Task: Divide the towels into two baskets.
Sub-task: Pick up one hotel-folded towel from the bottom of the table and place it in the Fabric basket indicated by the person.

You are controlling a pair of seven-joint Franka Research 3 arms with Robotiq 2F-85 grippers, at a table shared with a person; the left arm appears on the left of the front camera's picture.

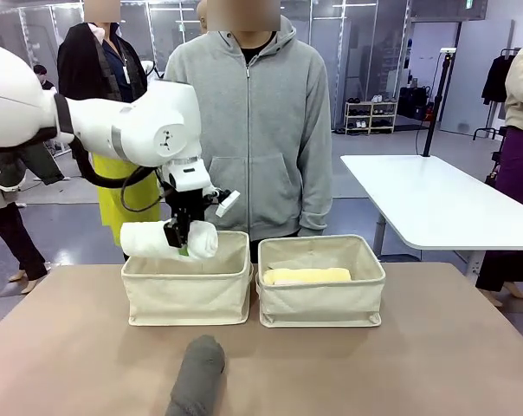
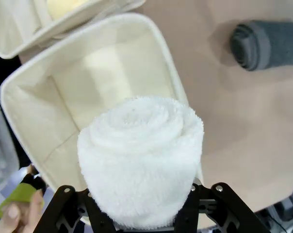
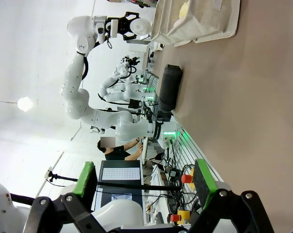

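Left gripper (image 1: 178, 234): clamped on the white towel (image 1: 168, 241), hanging over the left basket (image 1: 188, 295).
Right gripper (image 3: 144, 182): jaws apart, nothing in them, well above table (image 1: 400, 364) height.
Yellow towel (image 1: 306, 276): lying in the right basket (image 1: 322, 299).
Grey towel (image 1: 196, 377): near edge, on the table.
Risk: the roll is gripped near one end (long side overhanging left), so on release it may catch the rim or unroll.

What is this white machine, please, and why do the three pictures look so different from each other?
It is a robot with two arms at a table. One picture comes from a fixed camera facing a person; two come from cameras on the wrists. The left gripper is shut on a white towel above the left basket. The right basket holds a pale yellow towel. A dark grey towel lies on the table. The right gripper is open.
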